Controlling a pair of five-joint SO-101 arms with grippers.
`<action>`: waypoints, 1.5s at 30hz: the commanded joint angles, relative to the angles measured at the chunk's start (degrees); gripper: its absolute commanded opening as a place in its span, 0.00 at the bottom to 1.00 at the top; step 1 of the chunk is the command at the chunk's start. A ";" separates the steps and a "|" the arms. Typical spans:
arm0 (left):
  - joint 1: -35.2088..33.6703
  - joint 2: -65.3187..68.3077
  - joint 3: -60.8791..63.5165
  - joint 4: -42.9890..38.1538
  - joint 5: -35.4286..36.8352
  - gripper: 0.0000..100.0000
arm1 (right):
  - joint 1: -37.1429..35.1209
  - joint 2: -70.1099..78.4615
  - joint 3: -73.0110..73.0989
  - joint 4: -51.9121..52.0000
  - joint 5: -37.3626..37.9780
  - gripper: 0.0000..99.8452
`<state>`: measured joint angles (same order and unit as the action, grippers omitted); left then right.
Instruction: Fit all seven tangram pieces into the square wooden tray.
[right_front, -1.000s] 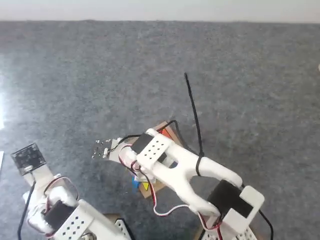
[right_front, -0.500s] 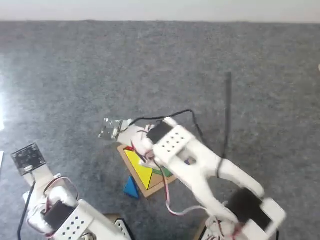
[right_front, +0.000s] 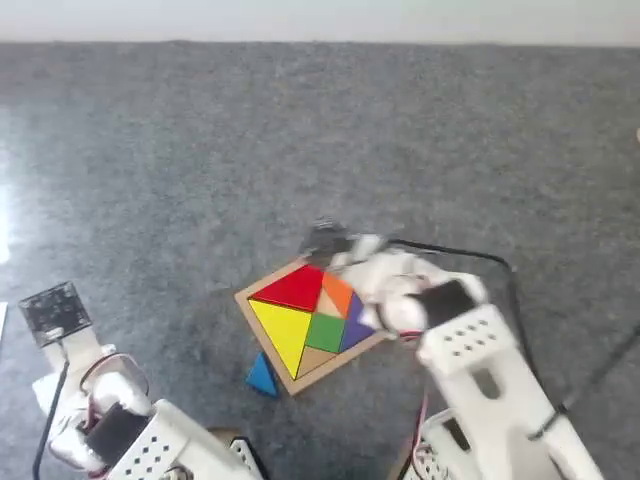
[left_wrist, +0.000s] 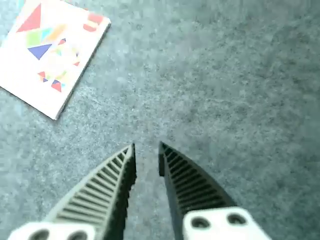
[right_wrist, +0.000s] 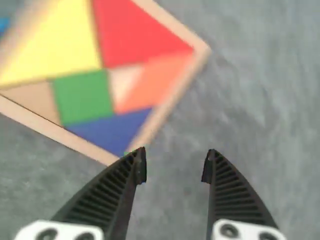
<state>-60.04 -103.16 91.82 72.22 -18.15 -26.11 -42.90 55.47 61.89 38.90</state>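
Jaws on my left gripper (left_wrist: 146, 150) stood a narrow slit apart, empty, tilted down at bare carpet (left_wrist: 240, 75) near a white card (left_wrist: 70, 75) (printed with coloured shapes). A blue triangle (right_front: 262, 377) lay just beside the square wooden tray (right_front: 243, 297), which sat corner-on like a diamond, with the red triangle (right_front: 295, 288) in its far corner. My right gripper (right_wrist: 174, 165) hung partly open, holding nothing, just off the tray's right edge.

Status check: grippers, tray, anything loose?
Left gripper open, empty, over carpet. Right gripper open, empty, at the tray edge. Small blue triangle lies outside, beside the tray; nothing on it.
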 joint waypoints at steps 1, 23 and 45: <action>4.92 -0.53 -5.67 1.05 1.14 0.11 | 7.96 -3.91 7.21 -4.18 1.23 0.19; 55.47 76.75 -37.58 1.76 0.62 0.12 | 21.41 29.41 -7.82 -7.08 -10.37 0.19; 58.37 77.63 -31.34 -16.97 20.66 0.12 | 21.49 30.46 -7.47 -7.34 -13.45 0.19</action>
<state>-1.76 -25.71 60.97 58.07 -0.31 -5.27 -12.40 50.37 55.21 26.07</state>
